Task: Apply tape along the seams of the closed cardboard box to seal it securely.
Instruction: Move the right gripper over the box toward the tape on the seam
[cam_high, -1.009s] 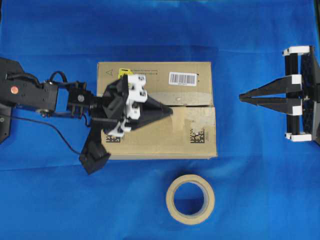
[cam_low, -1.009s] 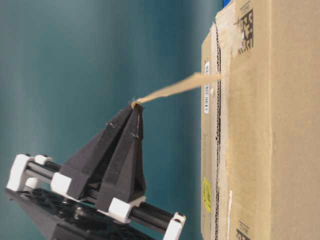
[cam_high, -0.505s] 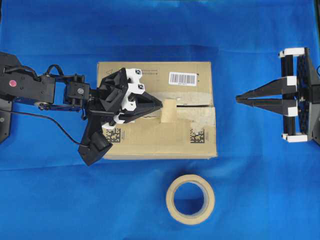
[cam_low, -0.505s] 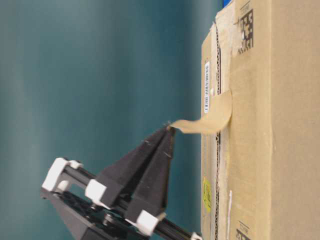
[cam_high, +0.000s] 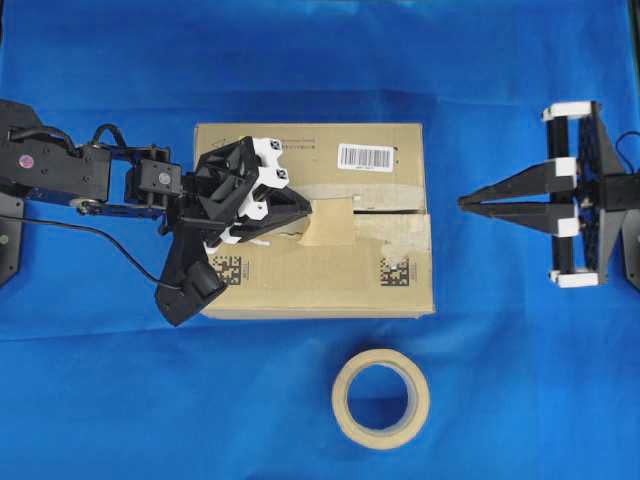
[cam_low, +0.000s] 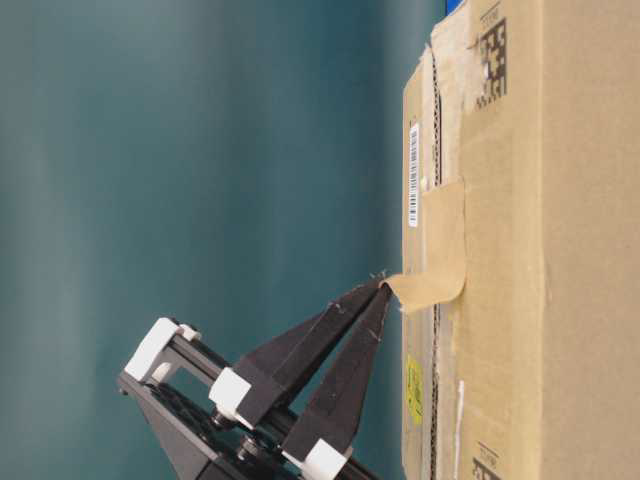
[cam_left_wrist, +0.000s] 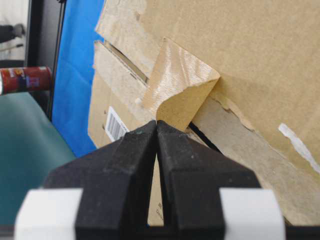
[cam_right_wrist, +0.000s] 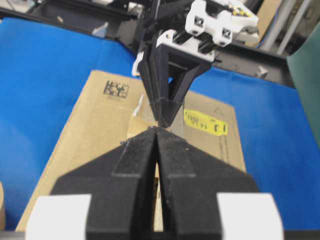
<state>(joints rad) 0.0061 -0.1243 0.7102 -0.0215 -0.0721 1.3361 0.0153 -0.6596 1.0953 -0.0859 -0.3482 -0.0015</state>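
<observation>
We pinch one end of the tape (cam_high: 331, 220) in our left pincer (cam_high: 302, 213), so it lies over the seam (cam_high: 388, 211) mid-box (cam_high: 400, 290). Our right pincer (cam_high: 466, 203) waits pressed together, empty.

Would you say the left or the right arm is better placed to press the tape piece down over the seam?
Left, probably: the left gripper already pinches the tape above the seam, while the shut right gripper is off the cardboard box.
</observation>
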